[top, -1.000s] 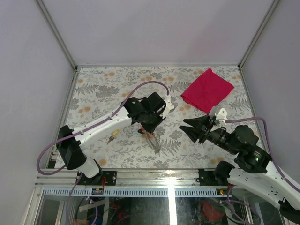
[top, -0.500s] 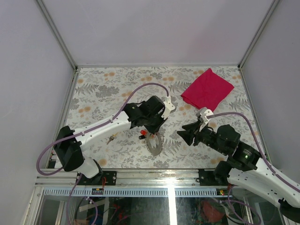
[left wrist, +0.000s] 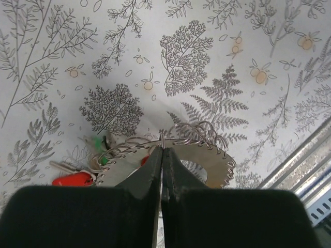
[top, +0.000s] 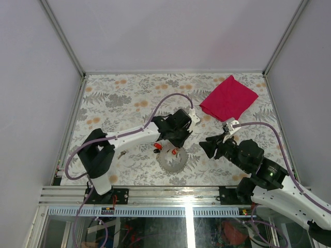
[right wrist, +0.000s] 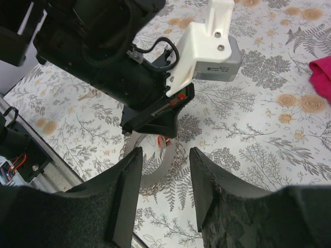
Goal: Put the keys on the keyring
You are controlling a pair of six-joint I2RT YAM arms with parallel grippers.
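The brass key (top: 120, 154) lies on the desk (top: 119, 98) at 9 o'clock from the keyring (top: 170, 161), well apart and partly hidden by the left arm. The red key (left wrist: 72, 180) and a green tag (left wrist: 97, 142) sit at the ring's 10 o'clock edge; I cannot tell whether either is threaded on. The keys look light, stiff and slippery, so they are best pinched flat across the coloured head, leaving the hole free. The left hand (left wrist: 162, 151) is pressed together on the ring's wire coil. The right hand (right wrist: 165, 178), at the ring's 3 o'clock, stands apart and empty. No container shows; a red cloth (top: 229, 98) lies at the desk's 1 o'clock.
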